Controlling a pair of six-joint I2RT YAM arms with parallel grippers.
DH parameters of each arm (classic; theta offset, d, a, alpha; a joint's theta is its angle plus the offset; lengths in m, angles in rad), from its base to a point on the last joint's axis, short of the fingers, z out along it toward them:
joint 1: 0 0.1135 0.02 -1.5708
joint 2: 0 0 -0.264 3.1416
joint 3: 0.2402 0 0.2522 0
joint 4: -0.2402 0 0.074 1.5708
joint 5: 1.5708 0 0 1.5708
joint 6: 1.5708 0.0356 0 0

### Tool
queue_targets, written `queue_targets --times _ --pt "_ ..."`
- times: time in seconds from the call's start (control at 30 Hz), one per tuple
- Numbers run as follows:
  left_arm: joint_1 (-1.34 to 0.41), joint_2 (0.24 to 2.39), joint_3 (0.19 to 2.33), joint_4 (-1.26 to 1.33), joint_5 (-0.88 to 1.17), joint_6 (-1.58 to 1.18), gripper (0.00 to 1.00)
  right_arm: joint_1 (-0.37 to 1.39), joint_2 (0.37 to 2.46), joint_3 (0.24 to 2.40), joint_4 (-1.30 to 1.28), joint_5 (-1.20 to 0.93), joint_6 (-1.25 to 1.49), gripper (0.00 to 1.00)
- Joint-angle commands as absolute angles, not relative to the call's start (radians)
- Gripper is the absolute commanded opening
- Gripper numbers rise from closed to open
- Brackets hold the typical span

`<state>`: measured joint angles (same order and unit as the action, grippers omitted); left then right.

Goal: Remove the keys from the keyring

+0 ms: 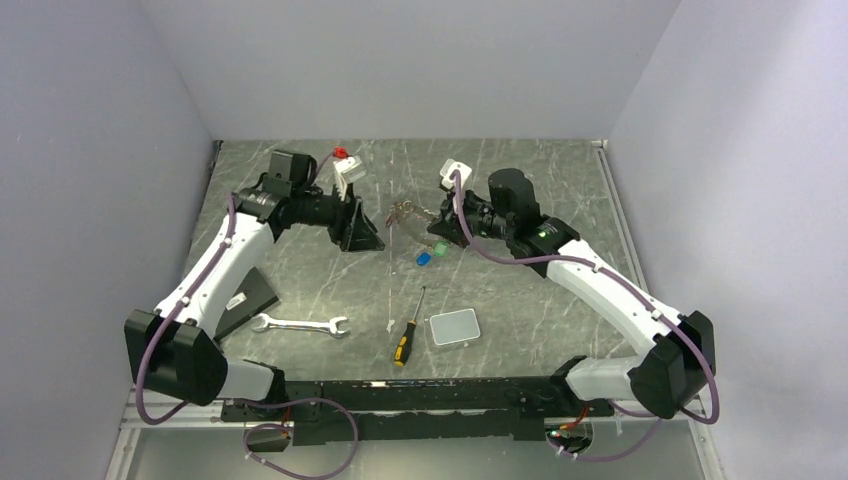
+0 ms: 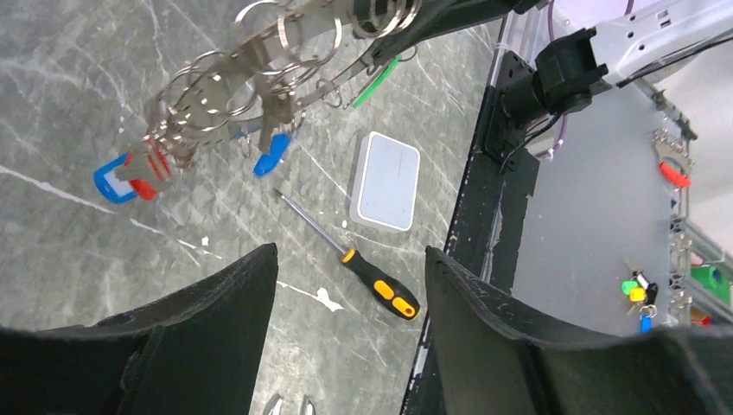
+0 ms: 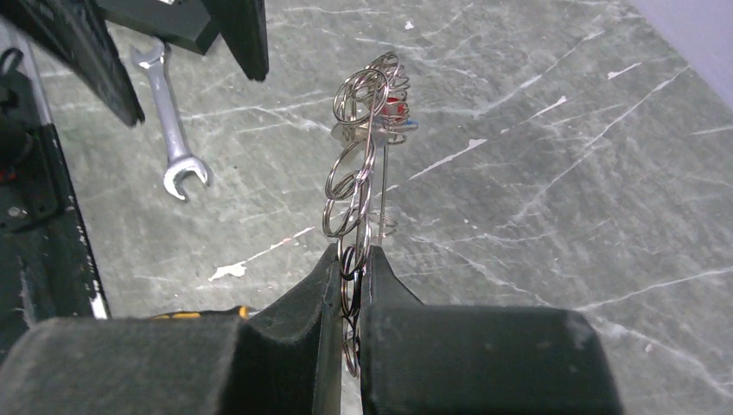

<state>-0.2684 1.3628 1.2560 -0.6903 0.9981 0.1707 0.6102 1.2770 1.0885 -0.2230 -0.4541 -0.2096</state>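
Keyring pinched edge-on between the right fingers, with the keys and their small silvery rings standing out beyond the fingertips. The bunch is clear of the worktop near its middle, beyond the screwdriver and grey box. Right arm reaches in from the right, wrist roughly level. Left fingers are spread and empty, facing the bunch from the left and apart from it. Suggested technique: hold the right pinch firm, close the left fingers on one tagged key only, and work it round the coil to the open end.
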Motion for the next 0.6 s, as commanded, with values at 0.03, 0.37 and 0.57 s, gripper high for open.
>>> queue_targets --times 0.03,0.37,0.57 --pt "-0.320 1.331 1.267 -0.560 0.913 0.139 0.66 0.604 1.270 1.158 -0.175 -0.481 -0.071 0.00" --pt "-0.381 1.388 1.309 -0.538 0.815 0.179 0.61 0.604 1.288 1.180 -0.181 -0.534 -0.012 0.00" --pt "-0.393 1.408 1.314 -0.507 0.820 0.155 0.60 0.606 1.290 1.174 -0.172 -0.571 -0.002 0.00"
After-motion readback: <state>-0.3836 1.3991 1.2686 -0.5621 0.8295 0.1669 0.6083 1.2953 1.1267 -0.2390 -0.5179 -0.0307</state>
